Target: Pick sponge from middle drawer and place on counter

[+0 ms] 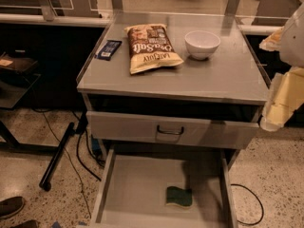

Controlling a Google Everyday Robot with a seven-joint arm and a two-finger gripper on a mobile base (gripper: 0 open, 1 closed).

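Gripper shows only as a pale yellowish shape at the picture's right edge. It is up and well to the right of the sponge, beside the worktop's right rim, and partly cut off. Whether it is open or closed cannot be told.

The sponge lies flat, dark green face up, on the floor of the middle drawer. It sits right of the floor's centre and apart from both side walls. The drawer is pulled out, and its front end, nearer than the sponge, is cut off by the bottom of the picture.

Behind and above the sponge is the grey drawer front with its dark loop handle, and a dark gap shows above that front. Higher still is the worktop. On it a white bowl stands almost straight beyond the sponge, a chip bag lies just left of the bowl, and a dark blue packet lies farther left, near the rim.

Far left of the sponge, on the speckled floor, a shoe is cut by the picture's edge, and a black bar lies slanted beside loose cables.
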